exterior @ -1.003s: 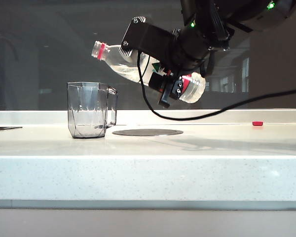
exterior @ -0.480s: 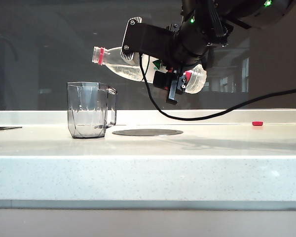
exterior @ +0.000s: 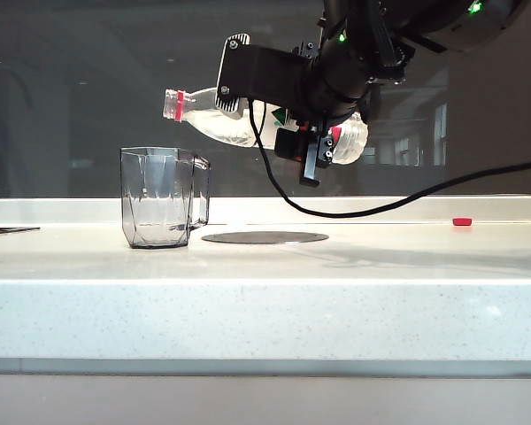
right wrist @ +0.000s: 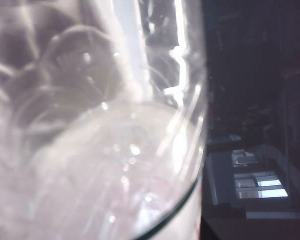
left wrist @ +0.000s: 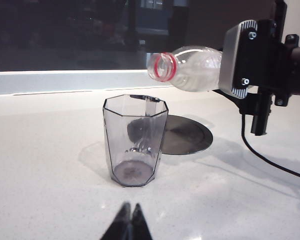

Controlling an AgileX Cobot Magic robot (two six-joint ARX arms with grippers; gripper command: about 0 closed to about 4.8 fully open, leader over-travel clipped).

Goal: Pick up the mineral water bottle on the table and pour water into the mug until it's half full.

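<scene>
Right gripper [exterior: 317, 146] is clamped round the label of the clear plastic mineral water bottle with the red neck ring [exterior: 221, 119], holding it nearly level in the air — its uncapped mouth just above the clear grey-tinted faceted glass mug [exterior: 162, 197]. That mug stands on the white speckled table [exterior: 265, 266] beside a dark round disc [exterior: 265, 237]. Left gripper [left wrist: 129, 225] hangs near the mug — fingertips pressed together.
</scene>
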